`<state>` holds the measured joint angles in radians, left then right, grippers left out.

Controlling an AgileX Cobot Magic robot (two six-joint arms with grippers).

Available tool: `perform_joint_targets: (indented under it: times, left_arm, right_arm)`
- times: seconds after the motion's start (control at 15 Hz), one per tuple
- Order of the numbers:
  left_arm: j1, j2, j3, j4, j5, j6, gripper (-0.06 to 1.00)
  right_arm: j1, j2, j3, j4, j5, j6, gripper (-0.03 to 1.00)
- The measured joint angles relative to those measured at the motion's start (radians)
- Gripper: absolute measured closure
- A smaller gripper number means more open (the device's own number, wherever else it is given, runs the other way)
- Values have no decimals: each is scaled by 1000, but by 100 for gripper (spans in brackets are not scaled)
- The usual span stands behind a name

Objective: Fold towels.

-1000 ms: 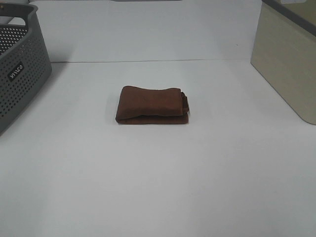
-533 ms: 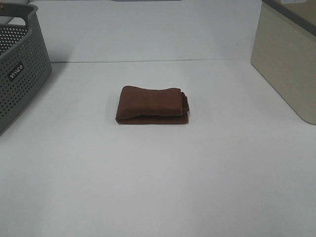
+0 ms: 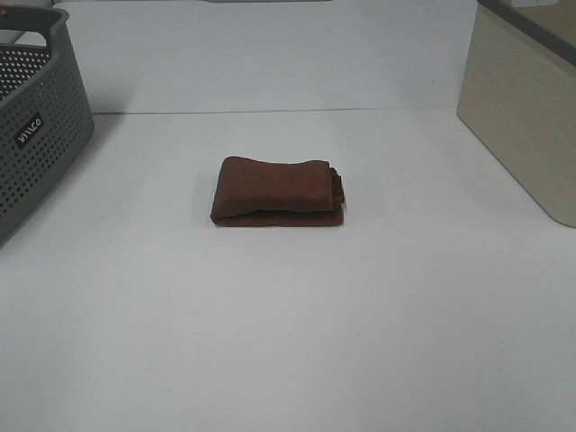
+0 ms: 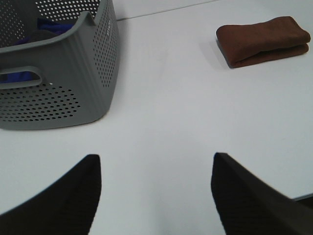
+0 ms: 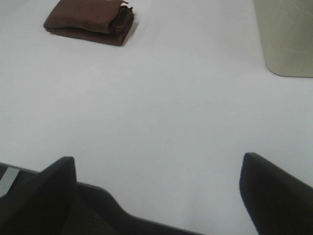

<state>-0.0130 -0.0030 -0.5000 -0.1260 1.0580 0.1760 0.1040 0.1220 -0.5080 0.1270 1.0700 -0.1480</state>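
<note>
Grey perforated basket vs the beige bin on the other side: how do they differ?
The grey perforated plastic basket has walls full of small holes; the beige smooth-sided bin has solid, plain walls. The basket stands at the table's left edge, the bin at its right. The left wrist view shows blue items inside the basket; the bin's contents are not visible. Both stand clear of the folded reddish-brown towel.

— What stands around the white table [image 3: 288, 342]?
— A grey perforated basket [image 3: 36, 135] at the far left and a beige bin [image 3: 526, 108] at the far right. The folded towel [image 3: 277, 192] lies between them, open surface on every side.
</note>
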Motion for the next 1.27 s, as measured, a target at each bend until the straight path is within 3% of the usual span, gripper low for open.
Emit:
perform_joint_targets:
  times: [0.2,0.6,1.27]
  left_arm:
    - [0,-1,0,0,0,0,32]
    - [0,-1,0,0,0,0,32]
    - [0,-1,0,0,0,0,32]
  right_arm:
    - [-87,-10,2,0,0,0,12]
    - [-89,-127,2,6,0,-1,12]
    - [-89,-126,2,6,0,-1,12]
